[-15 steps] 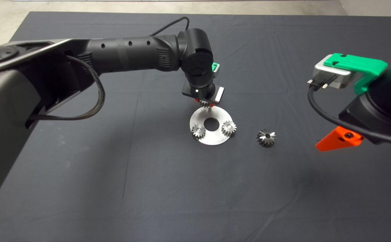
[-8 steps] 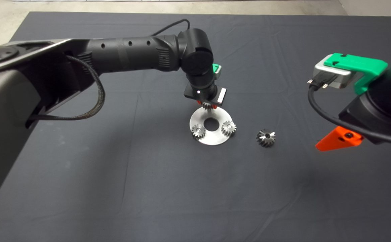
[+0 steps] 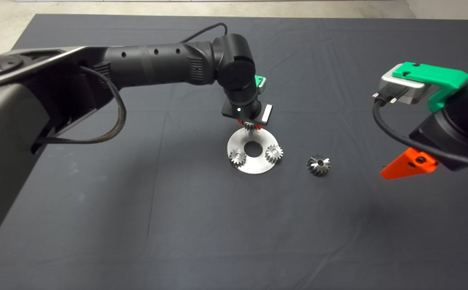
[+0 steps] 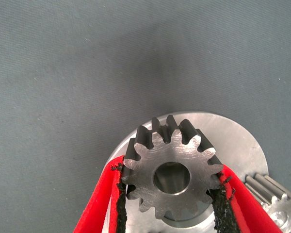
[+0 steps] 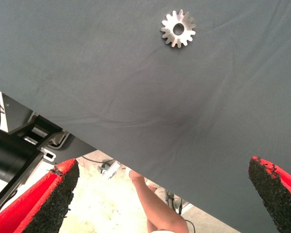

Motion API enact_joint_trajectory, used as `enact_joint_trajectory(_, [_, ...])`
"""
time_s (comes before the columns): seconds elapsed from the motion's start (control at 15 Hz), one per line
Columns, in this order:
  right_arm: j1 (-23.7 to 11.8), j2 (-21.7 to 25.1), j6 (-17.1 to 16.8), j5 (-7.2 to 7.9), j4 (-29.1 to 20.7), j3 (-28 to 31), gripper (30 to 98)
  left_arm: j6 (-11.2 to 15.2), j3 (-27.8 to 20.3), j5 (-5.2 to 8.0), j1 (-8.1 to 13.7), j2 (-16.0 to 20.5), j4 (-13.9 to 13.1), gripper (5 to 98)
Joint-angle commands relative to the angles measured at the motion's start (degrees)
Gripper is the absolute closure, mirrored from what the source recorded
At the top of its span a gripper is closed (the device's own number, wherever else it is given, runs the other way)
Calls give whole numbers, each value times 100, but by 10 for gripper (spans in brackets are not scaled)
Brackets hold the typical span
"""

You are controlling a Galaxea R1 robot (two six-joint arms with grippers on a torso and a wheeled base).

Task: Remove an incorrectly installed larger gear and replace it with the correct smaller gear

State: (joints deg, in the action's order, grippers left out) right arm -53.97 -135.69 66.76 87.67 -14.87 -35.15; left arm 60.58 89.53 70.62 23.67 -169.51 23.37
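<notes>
My left gripper [image 3: 250, 125] hangs over the far edge of the round steel plate [image 3: 254, 166], shut on a smaller gear [image 4: 170, 174]. The black pads [image 4: 121, 204] press its teeth from both sides, and its centre hole faces the wrist camera. Two more smaller gears [image 3: 238, 157] [image 3: 274, 153] sit on the plate beside its centre hole. The larger gear [image 3: 318, 165] lies on the mat to the plate's right and also shows as the larger gear [image 5: 178, 29] in the right wrist view. My right gripper [image 5: 165, 194] hovers open at the mat's right side with nothing in it.
The dark mat [image 3: 177, 225] spreads wide around the plate. Beyond the mat's edge, the right wrist view shows a person's leg [image 5: 157, 206] and a dark frame [image 5: 19, 145] on the floor.
The left gripper has shifted slightly right and lower over the plate's far edge, still holding the gear. The right arm has drifted a little to the right.
</notes>
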Motion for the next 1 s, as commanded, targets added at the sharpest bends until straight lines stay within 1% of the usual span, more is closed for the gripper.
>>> enact_joint_trajectory(0.0, [-141,11,30,74,-174,-17,362,-46,11,-40,67,-17,-34,684])
enact_joint_trajectory(0.33, [-141,11,30,66,-174,-26,362,-55,-70,40,67,-17,-34,684])
enact_joint_trajectory(0.53, [-141,11,30,66,-174,-35,362,-46,-148,180,67,-17,-25,684])
enact_joint_trajectory(0.73, [-142,11,30,66,-174,-35,362,-39,-200,233,76,-17,19,684])
enact_joint_trajectory(0.8, [-143,20,30,66,-174,-35,362,-46,-185,300,103,-17,27,685])
enact_joint_trajectory(0.87, [-146,20,27,71,-174,-35,362,-46,-165,414,103,-17,36,685])
enact_joint_trajectory(0.93, [-141,20,22,74,-174,-35,362,-46,-182,435,103,-17,35,686])
